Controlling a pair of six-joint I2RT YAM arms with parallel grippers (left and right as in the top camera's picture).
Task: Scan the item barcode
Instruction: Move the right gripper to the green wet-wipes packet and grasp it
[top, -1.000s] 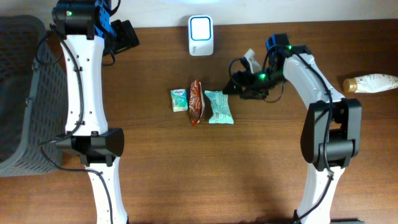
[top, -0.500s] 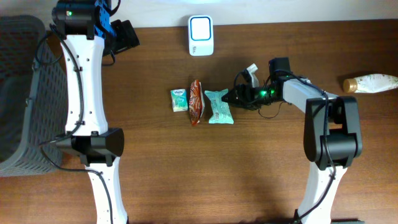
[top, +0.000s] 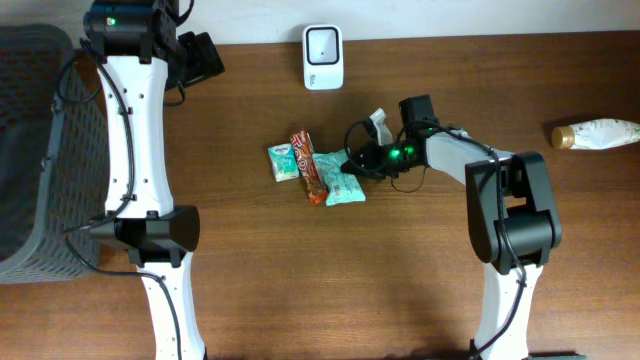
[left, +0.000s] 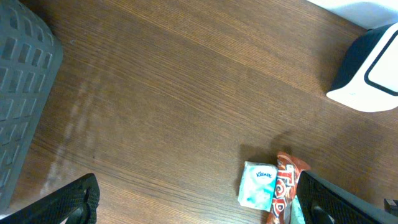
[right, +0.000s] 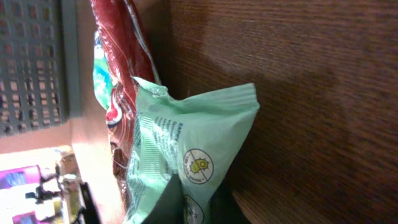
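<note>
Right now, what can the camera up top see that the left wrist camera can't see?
Only the overhead camera shows the bottle lying far on the right, and the right gripper shut on the green packet. Only the left wrist camera shows the left gripper from inside, with its fingers spread wide at the bottom corners. Both show the white scanner, the grey basket, the small tissue pack and the red snack bar.
</note>
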